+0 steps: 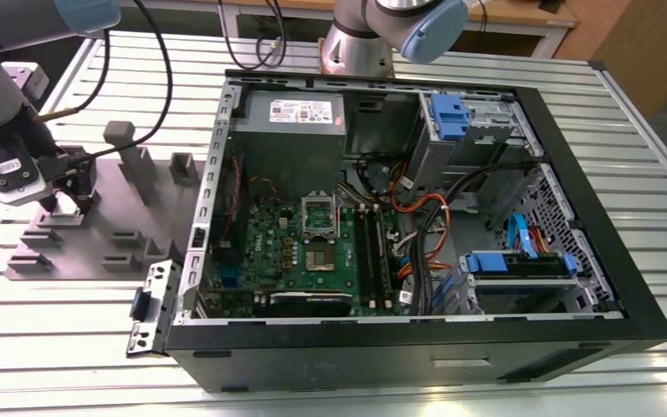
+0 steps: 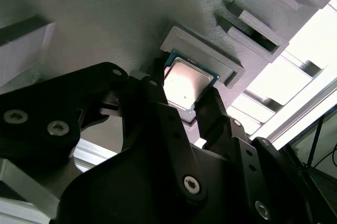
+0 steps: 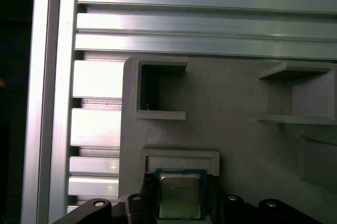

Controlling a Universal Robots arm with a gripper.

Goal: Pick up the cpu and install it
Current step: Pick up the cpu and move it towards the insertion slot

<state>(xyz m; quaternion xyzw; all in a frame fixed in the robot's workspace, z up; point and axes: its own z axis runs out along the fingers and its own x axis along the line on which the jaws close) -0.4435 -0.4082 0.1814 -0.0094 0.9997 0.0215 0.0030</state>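
Over on the exterior view's left, the black two-fingered gripper [image 1: 65,201] reaches down onto the big grey plastic tray [image 1: 136,234] of raised blocks, which lies on the slatted aluminium table [image 1: 646,174]. Just beside the tray stands the open black computer case [image 1: 611,217], with the green motherboard [image 1: 275,252] flat inside it. The oblong silver socket frame [image 1: 319,213] looks hinged up, presumably so the socket is free to take the chip. The case walls rise all round the board, so the open way in is from above.

In the second wrist view, the small flat square cpu [image 2: 184,83], silvery-grey metal top upward, sits between the black fingers [image 2: 158,98]. They appear to clamp two opposite edges, which leaves the top face untouched. A stepped grey nest wall [image 2: 210,58] borders its far side, probably to fix the chip's position for pickup.

In the first wrist view, the cpu [image 3: 180,195] lies close against that raised wall [image 3: 181,156], and I cannot tell whether it is off the tray floor. The fingers stand on the two sides with no wall. Nearby pockets and blocks are well apart from the chip, so upward looks like the free direction.
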